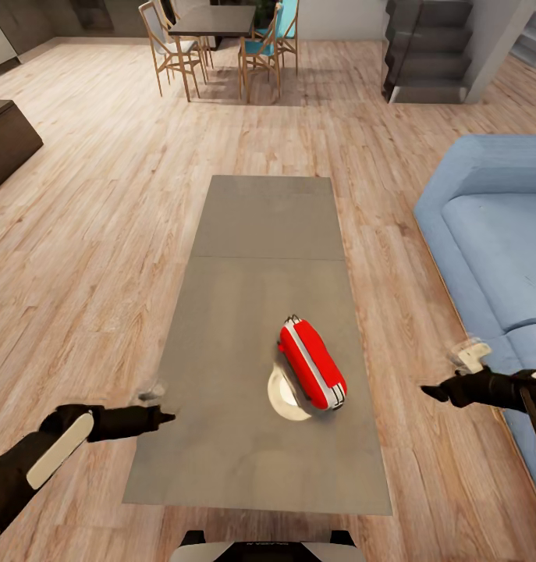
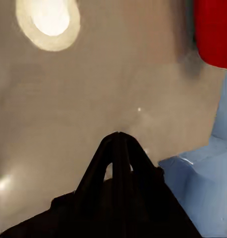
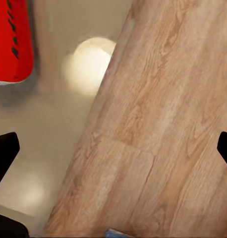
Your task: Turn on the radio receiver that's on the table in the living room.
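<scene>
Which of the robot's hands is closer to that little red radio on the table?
Right, narrowly. The right hand hangs over the floor just beyond the table edge beside the radio; the left hand sits at the opposite edge, slightly farther off.

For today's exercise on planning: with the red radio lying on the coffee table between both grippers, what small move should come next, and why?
Probably bring the right gripper inward over the table toward the radio receiver. It hangs beyond the table edge, apart from the radio, with open fingers.

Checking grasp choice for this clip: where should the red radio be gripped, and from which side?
Probably across the narrow body of the radio receiver, from above: it stands on edge on the table, its long sides facing each arm. The right gripper is a little nearer.
</scene>
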Tool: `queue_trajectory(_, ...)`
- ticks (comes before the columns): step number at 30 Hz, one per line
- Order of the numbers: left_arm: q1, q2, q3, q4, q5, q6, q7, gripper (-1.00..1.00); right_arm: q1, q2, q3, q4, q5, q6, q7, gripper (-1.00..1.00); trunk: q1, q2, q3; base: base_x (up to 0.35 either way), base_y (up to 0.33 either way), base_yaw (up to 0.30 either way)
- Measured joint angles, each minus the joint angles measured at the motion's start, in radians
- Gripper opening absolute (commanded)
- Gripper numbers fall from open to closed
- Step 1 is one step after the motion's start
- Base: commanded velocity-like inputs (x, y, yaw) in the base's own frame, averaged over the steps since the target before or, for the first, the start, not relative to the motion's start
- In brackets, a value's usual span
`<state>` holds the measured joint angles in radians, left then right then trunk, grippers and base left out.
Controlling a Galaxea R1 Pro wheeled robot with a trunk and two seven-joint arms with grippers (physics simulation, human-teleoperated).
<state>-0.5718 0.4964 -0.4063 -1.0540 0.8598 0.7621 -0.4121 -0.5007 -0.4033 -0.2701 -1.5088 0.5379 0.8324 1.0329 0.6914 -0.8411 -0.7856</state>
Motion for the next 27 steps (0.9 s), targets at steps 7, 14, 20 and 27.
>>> queue_trajectory(7, 0.084, 0.067, -0.002, 0.281, 0.004, -0.211, -0.007, -1.00, 0.115, -0.013, -0.280, 0.386, 0.102, -0.352, -0.023, 1.00, 0.000, 0.000, 0.000, 0.000, 0.000, 0.000)
queue_trajectory(14, 0.089, 0.030, -0.010, 0.648, -0.007, -0.375, -0.059, -1.00, 0.121, -0.015, -0.371, 1.023, 0.229, -0.710, -0.308, 1.00, 0.000, 0.000, 0.000, 0.000, 0.000, 0.000)
queue_trajectory(20, 0.089, -0.113, -0.074, 0.995, -0.114, -0.594, -0.067, -1.00, 0.121, -0.007, -0.368, 1.350, 0.319, -0.814, -0.434, 1.00, 0.000, 0.000, 0.000, 0.000, 0.000, 0.000)
queue_trajectory(27, 0.180, -0.188, -0.078, 1.047, -0.151, -0.656, 0.003, -1.00, 0.174, 0.061, -0.369, 1.527, 0.340, -0.892, -0.682, 1.00, 0.000, 0.000, 0.000, 0.000, 0.000, 0.000)
